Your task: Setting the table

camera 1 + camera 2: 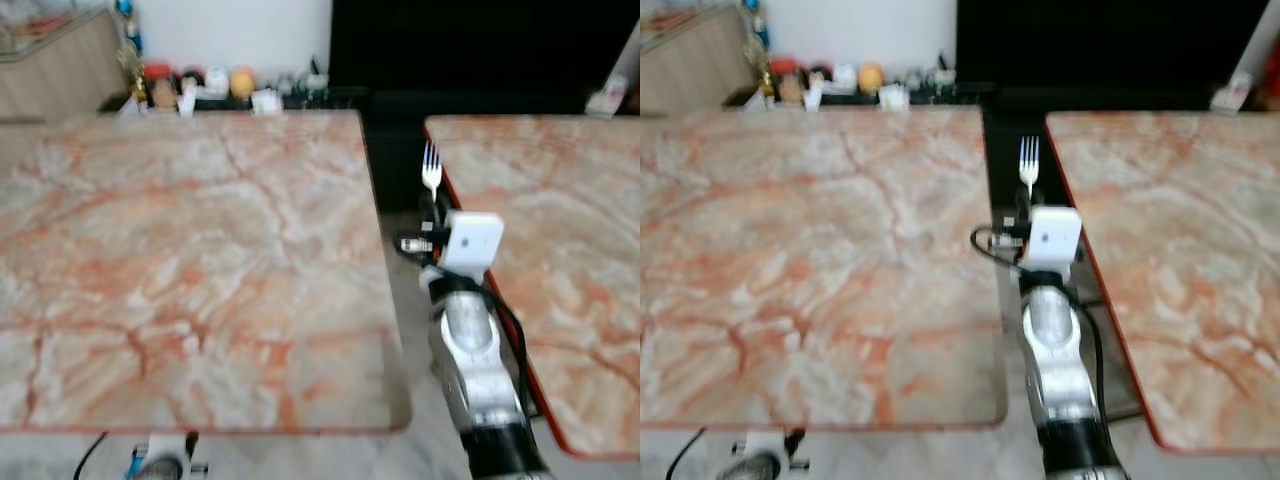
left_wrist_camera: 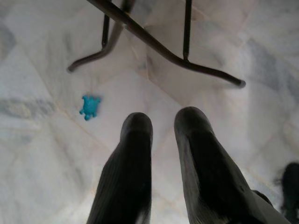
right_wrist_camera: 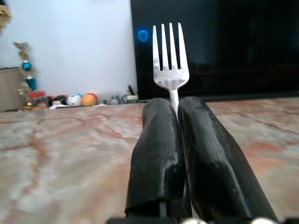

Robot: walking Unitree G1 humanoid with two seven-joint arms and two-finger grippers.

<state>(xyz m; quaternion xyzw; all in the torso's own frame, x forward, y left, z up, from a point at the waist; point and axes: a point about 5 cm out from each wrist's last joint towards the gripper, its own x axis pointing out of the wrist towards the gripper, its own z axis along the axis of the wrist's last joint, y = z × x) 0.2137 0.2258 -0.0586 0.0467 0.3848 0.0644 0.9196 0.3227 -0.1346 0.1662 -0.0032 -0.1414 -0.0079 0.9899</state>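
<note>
Tines forward, a fork (image 3: 170,65) sits clamped in the right gripper (image 3: 176,105)

One fork (image 3: 170,65), two marble tables (image 1: 190,260).

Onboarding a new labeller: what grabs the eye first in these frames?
First, the silver metal fork, held tines forward in the shut right gripper over the gap between the two tables. Next, the large pink-veined marble table on the robot's left, with a second like it on the right. The left gripper hangs low over white floor tiles near a small blue toy.
</note>
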